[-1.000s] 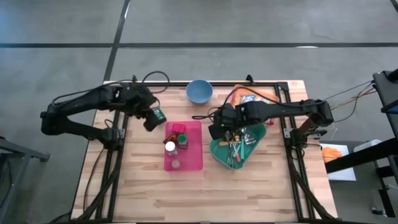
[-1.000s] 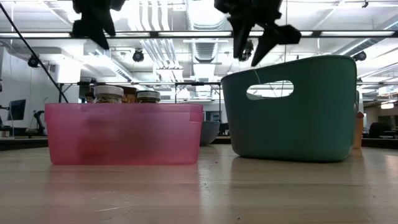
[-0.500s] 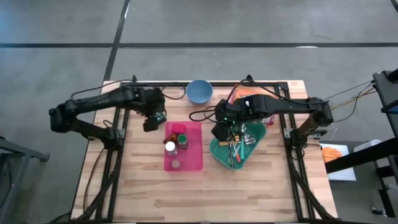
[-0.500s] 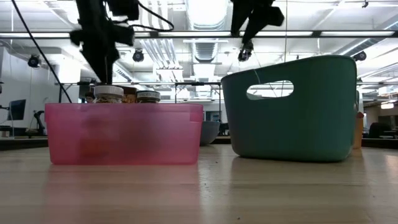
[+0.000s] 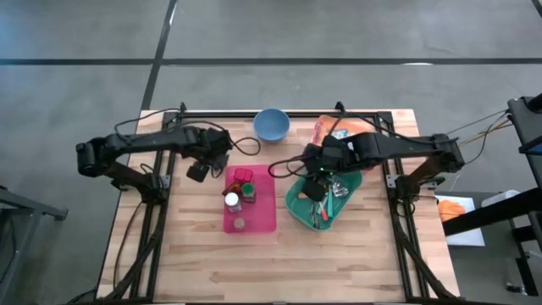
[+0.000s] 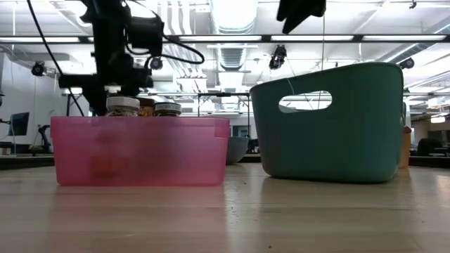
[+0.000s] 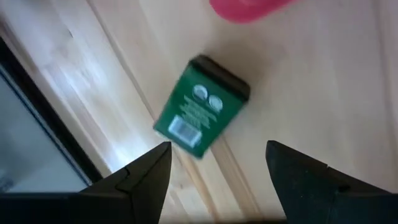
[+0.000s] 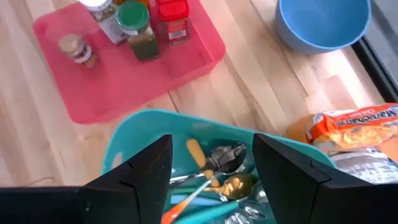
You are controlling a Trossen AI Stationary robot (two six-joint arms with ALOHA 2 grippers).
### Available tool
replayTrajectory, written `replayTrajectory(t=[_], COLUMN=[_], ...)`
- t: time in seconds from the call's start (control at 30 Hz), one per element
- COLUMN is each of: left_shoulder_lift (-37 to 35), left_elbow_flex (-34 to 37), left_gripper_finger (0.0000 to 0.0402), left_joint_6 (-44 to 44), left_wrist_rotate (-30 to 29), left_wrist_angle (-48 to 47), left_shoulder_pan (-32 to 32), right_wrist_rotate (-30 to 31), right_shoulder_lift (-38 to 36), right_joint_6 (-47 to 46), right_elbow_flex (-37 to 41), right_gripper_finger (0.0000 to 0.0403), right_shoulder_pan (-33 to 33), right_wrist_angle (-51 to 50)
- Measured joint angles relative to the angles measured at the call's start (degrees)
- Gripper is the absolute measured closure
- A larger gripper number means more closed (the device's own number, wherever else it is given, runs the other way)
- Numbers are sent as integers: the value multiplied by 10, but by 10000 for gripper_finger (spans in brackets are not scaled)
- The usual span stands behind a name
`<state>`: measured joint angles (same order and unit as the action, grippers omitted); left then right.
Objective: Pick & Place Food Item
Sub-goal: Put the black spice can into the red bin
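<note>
1. The left gripper (image 5: pixel 197 172) hangs just left of the pink plastic tray's (image 5: pixel 264 212) upper left corner in the high view. Its fingers (image 7: pixel 146 177) stand apart, holding nothing.
2. Beyond those fingers, the left wrist view shows a small green tin with a dark lid (image 7: pixel 200 107) lying on its side on the bare light wooden table (image 5: pixel 203 263), close to the tray's rounded corner. In the high view the gripper hides it.
3. The right gripper (image 5: pixel 315 166) hovers over the upper left edge of the teal plastic basket (image 5: pixel 296 207), right of centre. Its fingers (image 8: pixel 142 171) are spread and empty.
4. Inside the basket lies a jumble of cutlery (image 8: pixel 214 171), spoons and coloured handles among it.
5. The tray holds upright spice jars: a white-capped one (image 5: pixel 231 200), a green-capped one (image 8: pixel 135 22), a red-capped one (image 8: pixel 172 14) and a small cork-coloured one (image 8: pixel 76 48).
6. A blue bowl (image 5: pixel 271 124) stands at the table's top edge, between the two arms.
7. An orange food packet (image 8: pixel 351 124) lies just beyond the basket's upper right side, against the table's black frame (image 5: pixel 381 114).
8. In the low view, the tray and basket stand side by side, apart.
</note>
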<state>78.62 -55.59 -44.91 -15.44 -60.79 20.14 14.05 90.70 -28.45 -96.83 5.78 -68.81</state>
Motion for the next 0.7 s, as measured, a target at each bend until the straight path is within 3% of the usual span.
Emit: replayTrajectory(t=[0.2,0.43,0.7], left_shoulder_lift=[0,-1,-5], left_elbow_flex=[65,67,65], left_gripper_finger=[139,139,139], left_joint_6=[-3,-3,-102], left_wrist_rotate=[-10,-32,-42], left_wrist_angle=[126,118,100], left_shoulder_pan=[0,-7,-9], right_wrist_rotate=[11,10,10], right_shoulder_lift=[-26,-54,-67], right_joint_6=[-9,-37,-49], right_elbow_flex=[40,76,99], right_gripper_finger=[183,183,183], right_shoulder_pan=[15,21,23], right_wrist_angle=[3,4,5])
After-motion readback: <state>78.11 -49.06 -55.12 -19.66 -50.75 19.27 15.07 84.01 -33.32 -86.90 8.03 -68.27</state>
